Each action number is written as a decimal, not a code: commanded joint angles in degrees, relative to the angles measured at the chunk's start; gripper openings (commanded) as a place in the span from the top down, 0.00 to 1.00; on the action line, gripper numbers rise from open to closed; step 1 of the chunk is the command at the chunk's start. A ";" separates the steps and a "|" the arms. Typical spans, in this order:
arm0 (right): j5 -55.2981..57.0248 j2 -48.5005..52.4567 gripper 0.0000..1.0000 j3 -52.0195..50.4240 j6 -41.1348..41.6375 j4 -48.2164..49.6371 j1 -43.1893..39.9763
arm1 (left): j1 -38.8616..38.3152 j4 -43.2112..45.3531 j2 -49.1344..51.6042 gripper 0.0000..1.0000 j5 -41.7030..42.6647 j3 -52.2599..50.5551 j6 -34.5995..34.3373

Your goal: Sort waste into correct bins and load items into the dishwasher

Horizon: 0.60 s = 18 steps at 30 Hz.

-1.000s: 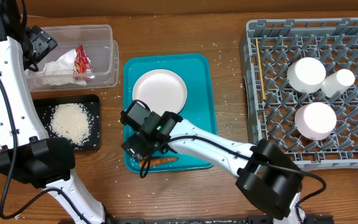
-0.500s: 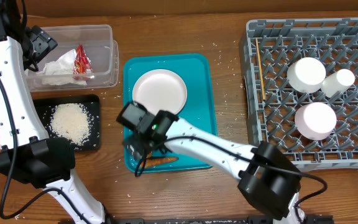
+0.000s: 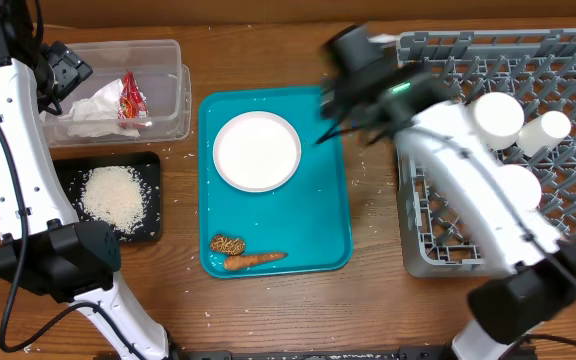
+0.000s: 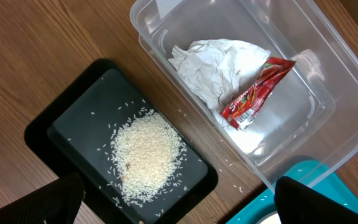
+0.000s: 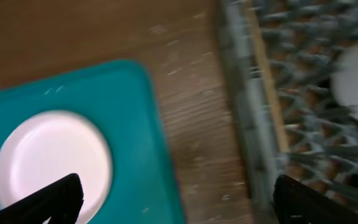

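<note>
A white plate [image 3: 257, 150] lies on the teal tray [image 3: 318, 230], with a carrot [image 3: 255, 260] and a brown food piece [image 3: 228, 243] near the tray's front edge. The clear tub [image 3: 163, 60] holds napkins [image 3: 93, 105] and a red wrapper [image 3: 130, 98]. Rice [image 3: 112, 195] sits on the black tray [image 3: 68, 170]. Two bowls [image 3: 493, 118] [image 3: 513, 190] and a cup [image 3: 546, 128] stand in the grey rack [image 3: 448, 240]. A chopstick [image 5: 266, 81] lies along the rack's left side. My right gripper [image 3: 338, 115] [image 5: 176, 199] hangs open and empty, blurred, between tray and rack. My left gripper [image 3: 63, 70] [image 4: 182, 202] is open above the tub and black tray.
Stray rice grains dot the wood around the teal tray. The rack fills the right side of the table. My right arm crosses over the rack's left part. The left arm's base stands at the near left.
My right arm has swung from beside the carrot at the tray's front left up and to the right, to the gap by the rack. The left arm has not moved.
</note>
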 commanded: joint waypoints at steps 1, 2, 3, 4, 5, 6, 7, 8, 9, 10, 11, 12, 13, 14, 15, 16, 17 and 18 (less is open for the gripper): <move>1.27 -1.29 0.00 0.68 2.34 -2.29 -8.31 | -0.15 -0.09 0.33 0.00 0.39 0.11 -0.33; 1.20 -1.29 0.00 0.44 2.32 -2.73 -10.93 | -0.15 -0.11 0.33 0.00 0.42 0.11 -0.33; 1.25 -1.29 0.00 0.31 2.32 -2.75 -13.05 | -0.15 -0.11 0.33 0.00 0.39 0.11 -0.33; 1.27 -1.29 0.00 0.31 2.29 -2.62 -15.23 | -0.15 -0.11 0.33 0.00 0.39 0.11 -0.33; 1.29 -1.29 0.00 0.31 2.08 -2.49 -18.91 | -0.15 -0.07 0.33 0.00 0.52 0.11 -0.48; 1.29 -1.29 0.00 0.31 2.08 -2.49 -20.65 | -0.15 0.35 0.33 0.00 0.52 0.11 -0.79; 1.29 -1.29 0.00 0.33 2.10 -2.47 -22.62 | -0.15 1.62 0.33 0.00 0.50 0.11 -1.68; 1.27 -1.29 0.00 0.33 2.10 -2.49 -24.11 | -0.17 3.02 0.33 0.00 0.50 0.11 -2.25; 1.29 -1.29 0.00 0.33 2.10 -2.49 -25.64 | -0.15 4.33 0.33 0.00 0.44 0.11 -2.40; 1.27 -1.29 0.00 0.33 2.10 -2.49 -27.45 | -0.17 5.53 0.33 0.00 0.46 0.11 -2.47; 1.27 -1.29 0.00 0.33 2.10 -2.49 -28.98 | -0.17 6.43 0.33 0.01 0.96 0.11 -2.71; 1.27 -1.29 0.00 0.33 2.10 -2.49 -30.12 | -0.17 6.49 0.33 0.00 2.73 0.11 -2.93; 1.27 -1.29 0.00 0.33 2.10 -2.49 -31.32 | -0.15 5.51 0.33 0.00 5.18 0.11 -2.86; 1.27 -1.29 0.00 0.33 2.10 -2.49 -32.28 | -0.15 4.33 0.33 0.00 7.34 0.11 -2.91; 1.27 -1.29 0.00 0.33 2.10 -2.49 -33.14 | -0.15 3.43 0.33 0.00 10.73 0.11 -2.62; 1.27 -1.29 0.00 0.33 2.10 -2.49 -33.62 | -0.15 2.47 0.33 0.00 13.90 0.11 -1.55; 1.27 -1.29 0.00 0.31 2.10 -2.49 -34.16 | -0.15 1.53 0.33 0.04 18.29 0.11 1.16; 1.27 -1.29 0.00 0.33 2.10 -2.49 -34.67 | -0.17 0.76 0.33 0.10 23.71 0.11 5.68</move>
